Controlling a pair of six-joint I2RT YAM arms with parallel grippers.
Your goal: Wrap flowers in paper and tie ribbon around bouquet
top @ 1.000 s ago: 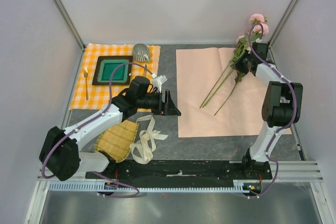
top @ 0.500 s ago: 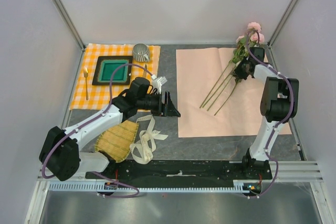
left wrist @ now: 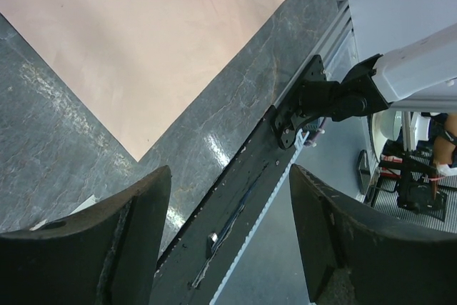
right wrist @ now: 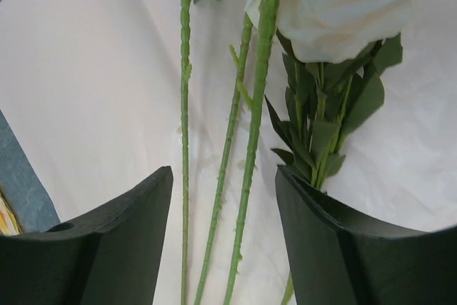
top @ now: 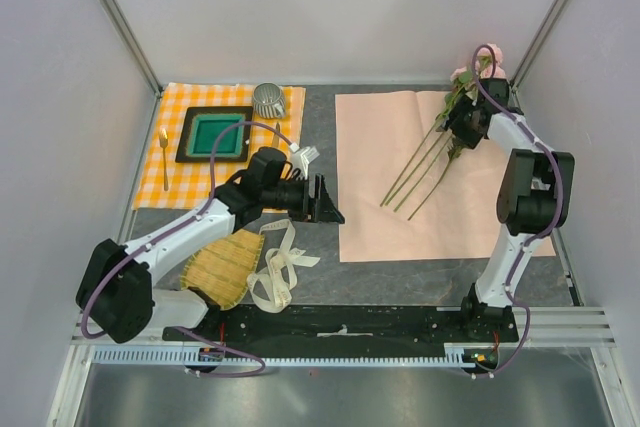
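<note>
The flowers lie across the back right part of the pink paper, stems pointing toward the front left and pale blooms at the back right corner. My right gripper stands open over the leafy upper stems. In the right wrist view, three green stems run between the spread fingers of my right gripper without either finger touching them, over the paper. My left gripper hovers open and empty by the paper's left edge; the left wrist view shows it with the paper's corner beyond. The cream ribbon lies looped at the front.
An orange-checked cloth at the back left carries a green tray, a metal cup and a spoon. A yellow-green bamboo mat lies beside the ribbon. The black base rail runs along the near edge. Enclosure walls stand close on both sides.
My right gripper has opened and let go of the flower stems. The blooms have come down toward the paper. The left arm has stayed put.
</note>
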